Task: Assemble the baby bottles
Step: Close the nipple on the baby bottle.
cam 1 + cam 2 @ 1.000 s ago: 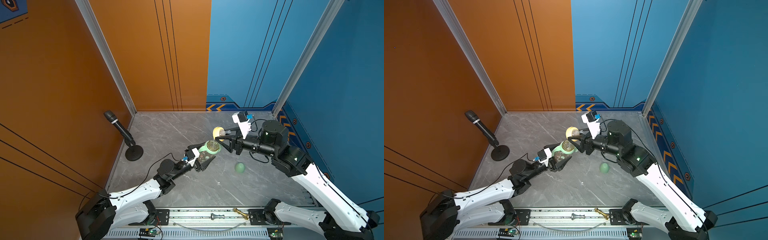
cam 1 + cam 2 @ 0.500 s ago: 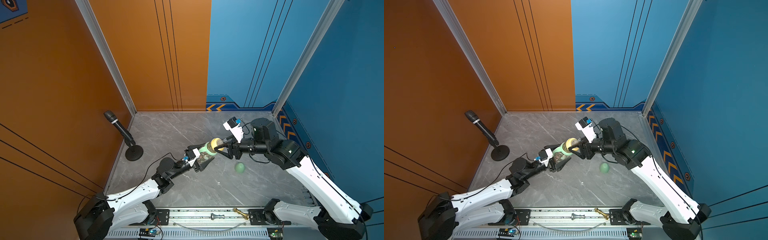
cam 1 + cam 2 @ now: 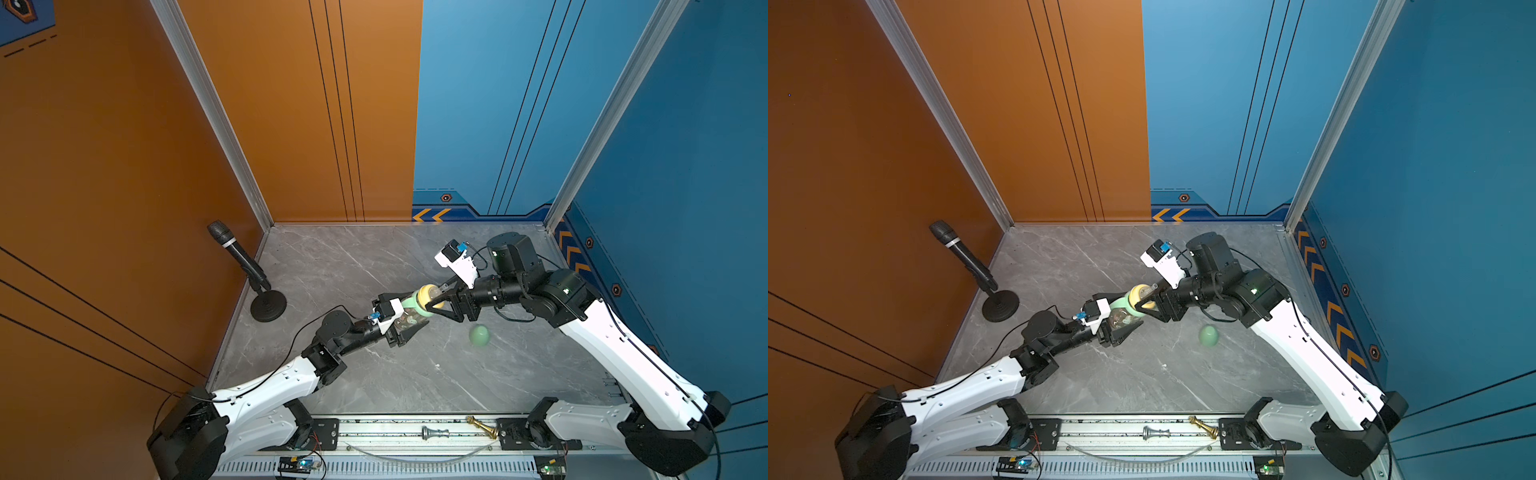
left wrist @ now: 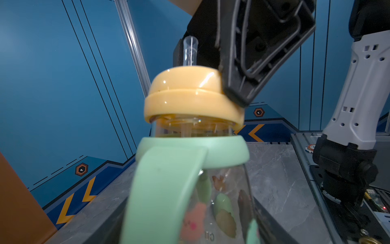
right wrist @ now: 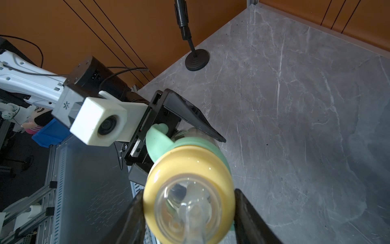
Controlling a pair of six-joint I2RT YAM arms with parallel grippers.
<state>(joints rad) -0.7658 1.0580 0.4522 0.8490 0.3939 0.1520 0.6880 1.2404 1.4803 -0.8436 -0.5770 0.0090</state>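
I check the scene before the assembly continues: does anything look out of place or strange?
Two chess pieces, silver and gold, lie on the front rail, unrelated to bottles. The mint dome cap lies loose on the table.

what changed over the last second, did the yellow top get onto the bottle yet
Yes. The right tool carried the yellow top down toward the left arm and set it on the neck of the bottle; it grips the top the whole time. The left tool kept its hold on the bottle. The green cap lies where it was on the table.
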